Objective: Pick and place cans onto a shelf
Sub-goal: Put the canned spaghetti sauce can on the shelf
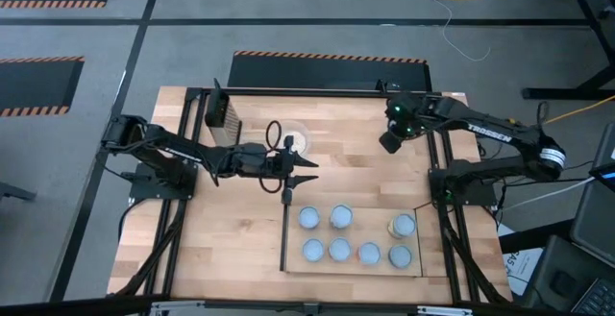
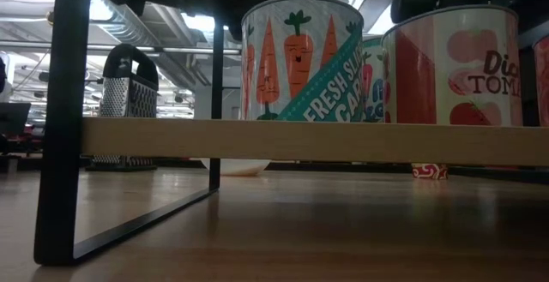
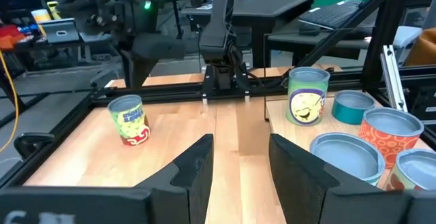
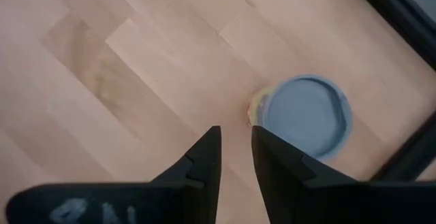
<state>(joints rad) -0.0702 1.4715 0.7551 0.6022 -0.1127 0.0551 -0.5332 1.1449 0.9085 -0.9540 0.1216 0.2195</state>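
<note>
Several cans (image 1: pixel 340 217) with pale blue tops stand on the light-wood shelf (image 1: pixel 298 263) at the near right. In the low view a carrot can (image 2: pixel 300 59) and a tomato can (image 2: pixel 455 63) stand on its board (image 2: pixel 171 141). One more can (image 3: pixel 129 118) stands alone on the tabletop toward the far right. My right gripper (image 4: pixel 236 152) hovers above it, pointing down, its fingers a little apart and empty. The can's top (image 4: pixel 304 115) lies just beside the fingertips. My left gripper (image 3: pixel 238 166) is open and empty at mid table, by the shelf's far left corner.
A clear bowl (image 1: pixel 294 141) and a metal grater (image 1: pixel 223 114) stand on the far part of the table. Black frame rails (image 1: pixel 452 210) run along the table's sides. Bare wood lies left of the shelf (image 1: pixel 221 230).
</note>
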